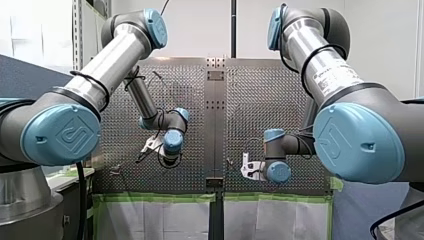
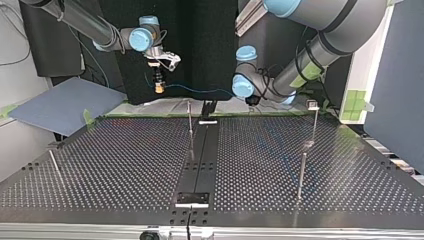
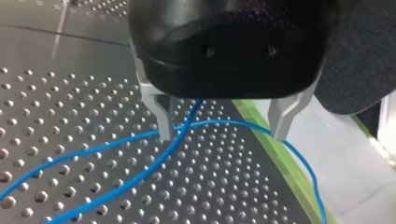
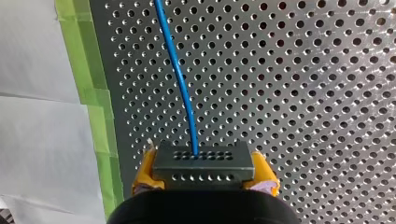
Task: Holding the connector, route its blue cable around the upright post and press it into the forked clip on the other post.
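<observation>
In the right wrist view my right gripper (image 4: pixel 204 179) is shut on the grey connector (image 4: pixel 203 164), its yellow pads on both sides. The blue cable (image 4: pixel 180 79) leaves the connector and runs away over the perforated plate. The top view shows that gripper (image 2: pixel 159 86) held above the table's far edge, with the cable (image 2: pixel 200 91) sagging across towards my left arm. My left gripper (image 3: pixel 223 126) is open, its metal fingers (image 3: pixel 163 116) astride two strands of the cable (image 3: pixel 140 176) above the plate. A thin upright post (image 2: pixel 190 119) stands near the middle; a post with a clip head (image 2: pixel 313 104) stands at the right.
Two more thin posts (image 2: pixel 301 172) (image 2: pixel 54 162) stand on the perforated table (image 2: pixel 125 165). A dark centre rail (image 2: pixel 200 155) runs towards the camera. Green tape (image 4: pixel 95 93) and white sheeting edge the table on the arms' side. A grey board (image 2: pixel 60 102) lies at the top view's left.
</observation>
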Robot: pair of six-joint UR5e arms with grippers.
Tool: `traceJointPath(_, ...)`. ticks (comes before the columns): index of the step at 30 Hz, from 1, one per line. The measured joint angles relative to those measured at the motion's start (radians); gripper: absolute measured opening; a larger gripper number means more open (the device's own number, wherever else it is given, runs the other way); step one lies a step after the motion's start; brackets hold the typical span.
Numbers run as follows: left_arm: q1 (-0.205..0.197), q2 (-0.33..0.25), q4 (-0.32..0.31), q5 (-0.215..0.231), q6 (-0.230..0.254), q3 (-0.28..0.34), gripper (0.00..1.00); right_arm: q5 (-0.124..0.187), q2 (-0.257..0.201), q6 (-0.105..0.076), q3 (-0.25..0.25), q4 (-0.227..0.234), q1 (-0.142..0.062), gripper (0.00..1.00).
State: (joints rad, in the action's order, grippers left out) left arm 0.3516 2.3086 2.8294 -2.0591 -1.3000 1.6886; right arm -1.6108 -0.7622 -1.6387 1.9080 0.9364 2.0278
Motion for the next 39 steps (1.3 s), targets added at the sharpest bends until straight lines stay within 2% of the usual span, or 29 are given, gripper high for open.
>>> traceJointPath(6, 0.007, 0.004, -0.004, 0.003, -0.018, 0.0, 1.0, 0.0, 0.0, 0.0, 0.0, -0.001, 0.0, 0.0)
traceJointPath(12, 0.017, 0.042, -0.02, 0.01, -0.036, 0.001, 1.0, 0.0, 0.0, 0.0, 0.0, -0.001, 0.0, 0.0)
traceJointPath(21, 0.049, 0.09, -0.083, 0.07, -0.076, 0.001, 1.0, 0.0, 0.0, 0.0, -0.004, 0.0, 0.0, 0.0)
traceJointPath(25, 0.067, 0.092, -0.118, 0.1, -0.108, 0.001, 1.0, 0.0, 0.0, 0.0, -0.005, -0.001, 0.0, 0.0)
traceJointPath(31, 0.092, 0.092, -0.159, 0.109, -0.157, 0.001, 1.0, 0.0, 0.0, 0.0, -0.009, -0.004, 0.0, 0.0)
traceJointPath(39, 0.117, 0.093, -0.163, 0.111, -0.222, 0.001, 1.0, 0.0, -0.001, 0.0, -0.022, -0.014, 0.0, 0.0)
